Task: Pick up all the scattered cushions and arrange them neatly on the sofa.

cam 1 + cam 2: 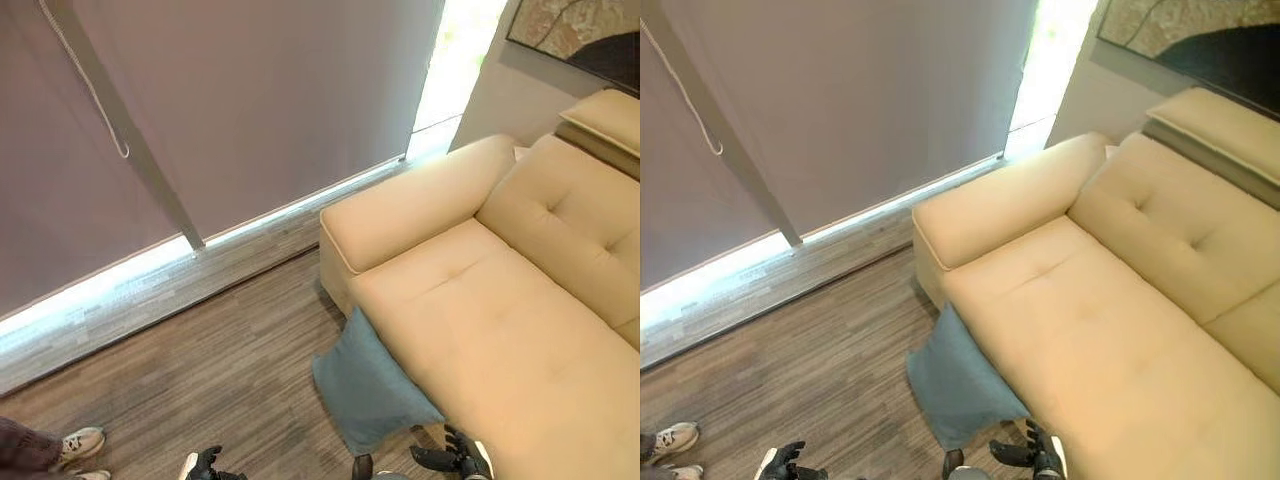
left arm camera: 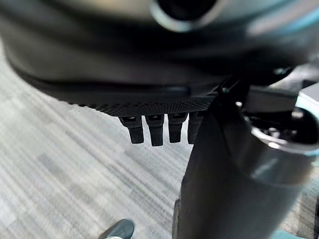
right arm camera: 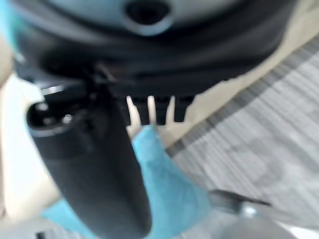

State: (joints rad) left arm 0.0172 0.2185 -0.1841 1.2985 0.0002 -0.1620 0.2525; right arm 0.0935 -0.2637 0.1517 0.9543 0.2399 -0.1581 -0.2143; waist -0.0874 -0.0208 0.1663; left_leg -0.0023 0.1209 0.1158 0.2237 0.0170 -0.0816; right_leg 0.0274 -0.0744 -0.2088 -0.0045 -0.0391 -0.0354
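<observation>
One blue cushion (image 1: 372, 385) leans on the wooden floor (image 1: 200, 370) against the beige sofa (image 1: 480, 330) front, not yet lifted; the seat carries none. Right hand (image 1: 458, 460) near it and left hand (image 1: 205, 465) hang relaxed, fingers loose, holding nothing

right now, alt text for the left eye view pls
A blue cushion leans on the wood floor against the front of a beige sofa. The right hand hangs beside it, holding nothing; the left hand shows at the bottom edge.
</observation>
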